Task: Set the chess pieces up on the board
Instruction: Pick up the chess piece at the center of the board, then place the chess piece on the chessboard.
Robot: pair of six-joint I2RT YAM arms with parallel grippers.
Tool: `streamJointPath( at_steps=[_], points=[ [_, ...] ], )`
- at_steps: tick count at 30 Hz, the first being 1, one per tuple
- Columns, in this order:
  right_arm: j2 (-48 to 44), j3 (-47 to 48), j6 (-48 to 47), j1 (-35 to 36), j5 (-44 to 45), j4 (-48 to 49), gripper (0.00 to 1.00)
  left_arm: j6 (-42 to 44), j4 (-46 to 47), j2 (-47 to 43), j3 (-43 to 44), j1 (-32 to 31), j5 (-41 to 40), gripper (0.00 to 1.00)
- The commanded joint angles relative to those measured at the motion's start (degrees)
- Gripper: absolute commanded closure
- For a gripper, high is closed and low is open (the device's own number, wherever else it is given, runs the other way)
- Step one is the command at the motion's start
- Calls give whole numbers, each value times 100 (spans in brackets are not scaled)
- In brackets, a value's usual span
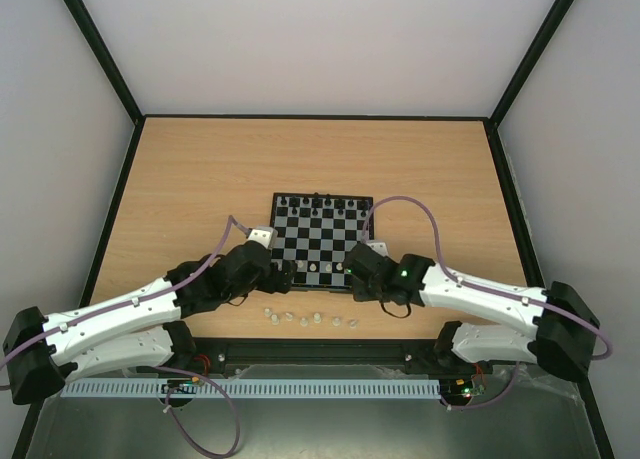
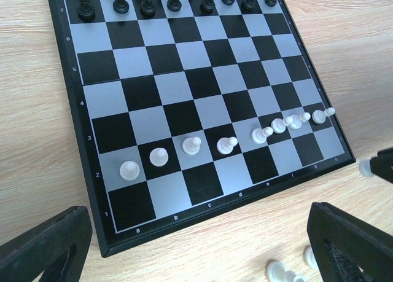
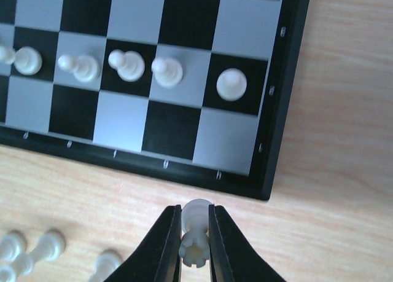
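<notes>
White rook-like piece (image 3: 195, 230) is clenched in the right tool (image 3: 195, 213), just below the lower right corner of the board (image 3: 281, 79); the left tool (image 2: 199, 215) is spread, empty. The nearest pawn (image 3: 232, 84) may be toppled during corner placement.

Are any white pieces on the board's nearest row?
No, the white pieces on the board all stand in its second row.

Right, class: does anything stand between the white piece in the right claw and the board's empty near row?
Nothing visible does. Only the black rim of the board lies between the white piece held in the right claw and that near row, whose squares are bare. The white pawns stand one row beyond.
</notes>
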Motion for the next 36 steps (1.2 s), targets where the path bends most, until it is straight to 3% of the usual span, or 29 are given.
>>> streamJointPath(
  at_steps=[1,10,28,36],
  points=[
    [554,319,-785,-432,-120,-145,88,2,-134,-6,66,77,-127,1],
    [1276,667,-1229,-799,-184,33,89,-1,-230,-73,46,162,-160,1],
    [1561,625,-1480,-1103,-379,253,88,61,-187,7,60,286,-84,1],
    [1554,593,-1480,-1111,-384,237,80,20,-227,39,68,294,-83,1]
  ],
)
